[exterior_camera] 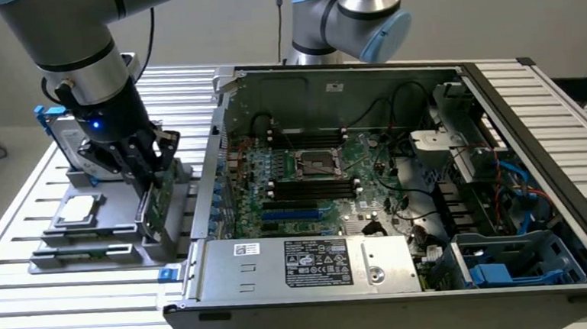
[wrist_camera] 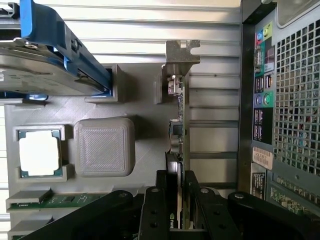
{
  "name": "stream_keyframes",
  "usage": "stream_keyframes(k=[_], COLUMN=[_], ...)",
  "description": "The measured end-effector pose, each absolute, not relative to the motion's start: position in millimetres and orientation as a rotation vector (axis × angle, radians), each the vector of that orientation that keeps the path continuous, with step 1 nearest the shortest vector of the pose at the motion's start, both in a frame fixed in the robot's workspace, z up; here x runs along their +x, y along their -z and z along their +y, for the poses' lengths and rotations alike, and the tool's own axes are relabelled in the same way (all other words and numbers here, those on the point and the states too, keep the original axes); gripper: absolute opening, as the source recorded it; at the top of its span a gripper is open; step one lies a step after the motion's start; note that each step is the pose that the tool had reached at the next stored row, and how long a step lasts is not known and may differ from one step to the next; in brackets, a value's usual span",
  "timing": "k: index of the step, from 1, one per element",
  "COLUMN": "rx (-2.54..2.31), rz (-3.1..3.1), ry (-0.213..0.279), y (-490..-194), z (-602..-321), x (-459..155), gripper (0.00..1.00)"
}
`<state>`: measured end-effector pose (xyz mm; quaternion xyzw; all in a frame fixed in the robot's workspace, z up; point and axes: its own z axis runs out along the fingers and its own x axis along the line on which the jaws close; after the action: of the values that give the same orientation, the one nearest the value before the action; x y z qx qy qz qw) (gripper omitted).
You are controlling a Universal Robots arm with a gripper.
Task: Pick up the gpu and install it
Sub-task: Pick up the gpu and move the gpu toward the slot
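Observation:
The gpu (exterior_camera: pixel 156 209) stands on edge in a slot of the grey holder (exterior_camera: pixel 114 225) on the exterior view's left, beside the open computer case (exterior_camera: pixel 536 134). In the wrist view the gpu (wrist_camera: pixel 178 132) shows edge-on, its black shroud on one face, its green board on the other and a metal bracket at the far end. My gripper (exterior_camera: pixel 143 175) comes down from above, and its black fingers (wrist_camera: pixel 160 200) lie against both faces of the card. The gripper (wrist_camera: pixel 177 195) is shut on the gpu, which still sits in the holder. The motherboard's blue slots (exterior_camera: pixel 288 211) lie inside the case.
The grey holder (wrist_camera: pixel 145 160) also carries a square silver processor chip (wrist_camera: pixel 39 152), a green memory stick (wrist_camera: pixel 55 201) and a silver hard drive with blue rails (wrist_camera: pixel 45 60). The case's rear wall with ports (wrist_camera: pixel 262 100) stands close beside the card. A second arm's base (exterior_camera: pixel 351 16) is behind the case.

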<state>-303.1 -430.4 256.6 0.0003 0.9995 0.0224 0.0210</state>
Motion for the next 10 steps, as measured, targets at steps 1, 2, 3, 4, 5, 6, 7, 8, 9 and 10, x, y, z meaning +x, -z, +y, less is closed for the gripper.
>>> stream_keyframes(k=[1,2,3,4,5,6,7,8,9,10], rx=[0.001,0.001,0.001,0.001,0.001,0.001,0.001,0.001,0.001,0.001], rz=[3.100,3.100,3.101,3.102,3.104,3.104,3.105,3.106,3.107,3.107], ry=[-0.070,-0.070,-0.070,-0.070,-0.069,-0.070,-0.070,-0.070,-0.070,-0.070], y=[-257,-257,-257,-257,-258,-259,-261,-262,-264,-267], z=[-430,-430,-430,-430,-430,-430,-430,-430,-430,-430], x=[-303,-303,-303,-303,-303,-303,-303,-302,-302,-302], gripper=[0.26,0.26,0.26,0.26,0.26,0.26,0.26,0.26,0.26,0.26])
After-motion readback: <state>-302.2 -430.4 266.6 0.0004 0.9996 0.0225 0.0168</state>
